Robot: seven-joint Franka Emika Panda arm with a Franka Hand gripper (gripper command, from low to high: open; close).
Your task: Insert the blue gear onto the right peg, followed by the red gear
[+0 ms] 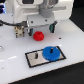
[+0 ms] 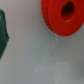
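The blue gear (image 1: 50,52) lies flat on the grey black-edged plate (image 1: 35,61), at the plate's end toward the exterior view's right, where the right peg sticks up through its centre. The slimmer pin (image 1: 37,56) stands free on the plate's other end. The red gear (image 1: 37,35) lies on the white table behind the plate; it also shows in the wrist view (image 2: 62,17), flat, with its centre hole visible. My gripper (image 1: 45,27) hangs just above and behind the red gear, its dark fingers spread apart and holding nothing.
A small grey-brown object (image 1: 19,31) and a black cable (image 1: 6,23) hang with the gripper, toward the exterior view's left. A dark green shape (image 2: 3,32) sits at the edge of the wrist view. The table (image 1: 70,45) is white.
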